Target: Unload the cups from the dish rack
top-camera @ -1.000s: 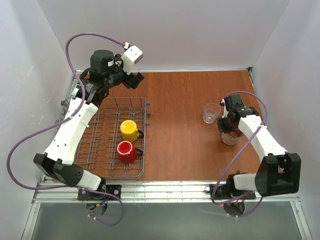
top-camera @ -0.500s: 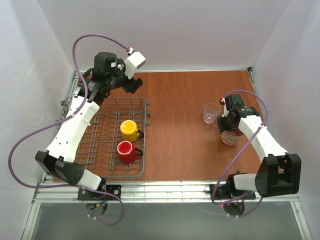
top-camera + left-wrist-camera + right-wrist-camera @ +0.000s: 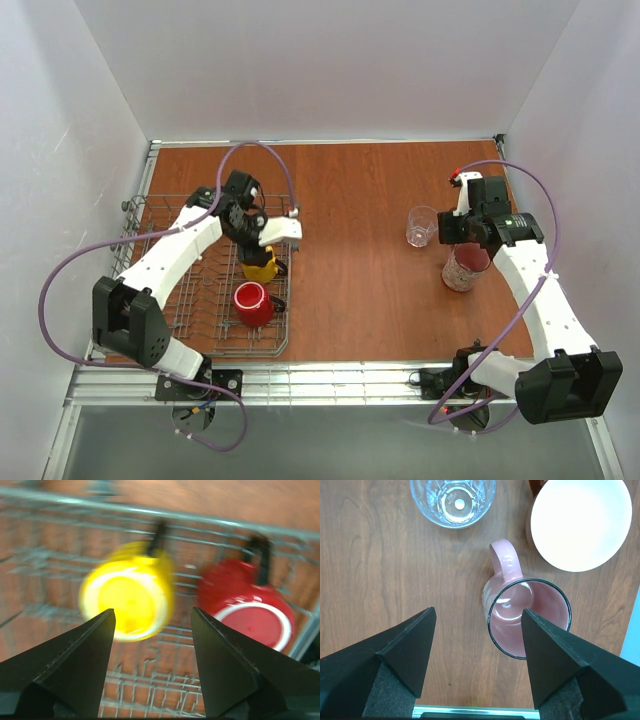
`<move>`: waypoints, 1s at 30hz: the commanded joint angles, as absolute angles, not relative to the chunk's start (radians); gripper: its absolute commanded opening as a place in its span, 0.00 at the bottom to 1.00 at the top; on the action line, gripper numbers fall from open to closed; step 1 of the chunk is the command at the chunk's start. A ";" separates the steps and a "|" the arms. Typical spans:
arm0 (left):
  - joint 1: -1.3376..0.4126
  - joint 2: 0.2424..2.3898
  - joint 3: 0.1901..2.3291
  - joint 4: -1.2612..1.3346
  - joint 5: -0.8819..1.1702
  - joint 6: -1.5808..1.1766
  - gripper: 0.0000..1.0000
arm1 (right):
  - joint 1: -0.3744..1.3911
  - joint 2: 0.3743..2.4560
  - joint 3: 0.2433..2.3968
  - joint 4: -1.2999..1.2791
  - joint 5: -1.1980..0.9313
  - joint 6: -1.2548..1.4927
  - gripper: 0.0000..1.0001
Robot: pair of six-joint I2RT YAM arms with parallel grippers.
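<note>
From the top view I see the yellow mug [image 3: 262,268] and red mug [image 3: 252,303] in the dish rack [image 3: 200,300], the blurred left wrist view shows my left gripper [image 3: 151,612] spread empty, seemingly above the yellow mug, and the right wrist view shows my right gripper [image 3: 477,612] spread empty over the pink mug [image 3: 527,625] on the table [image 3: 370,580].

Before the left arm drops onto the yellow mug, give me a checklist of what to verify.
1. Left gripper open: ok, jaws spread wide.
2. Yellow mug centred between the fingers: cannot tell; the wrist view is blurred and the mug sits nearer one finger.
3. Red mug apart from the yellow mug: ok, a gap shows.
4. Yellow mug mouth down in the dish rack: ok.
5. Right gripper not shut on the pink mug: ok, open; the mug stands on the table.
</note>
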State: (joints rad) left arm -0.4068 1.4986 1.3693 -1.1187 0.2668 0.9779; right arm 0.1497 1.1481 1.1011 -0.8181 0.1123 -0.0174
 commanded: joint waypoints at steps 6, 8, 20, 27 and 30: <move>-0.420 1.511 1.273 -1.051 0.459 1.246 0.59 | 0.146 1.131 1.101 -0.827 0.069 -0.040 0.65; -0.420 1.513 1.261 -0.993 0.448 1.244 0.60 | 0.146 1.124 1.098 -0.824 0.066 -0.041 0.65; -0.468 1.600 1.264 -0.985 0.429 1.272 0.61 | 0.146 1.114 1.066 -0.802 0.038 -0.048 0.65; -0.469 1.631 1.238 -0.968 0.376 1.275 0.54 | 0.146 1.111 1.057 -0.793 0.029 -0.049 0.65; -0.468 1.640 1.229 -0.994 0.361 1.292 0.53 | 0.146 1.108 1.055 -0.792 0.029 -0.051 0.65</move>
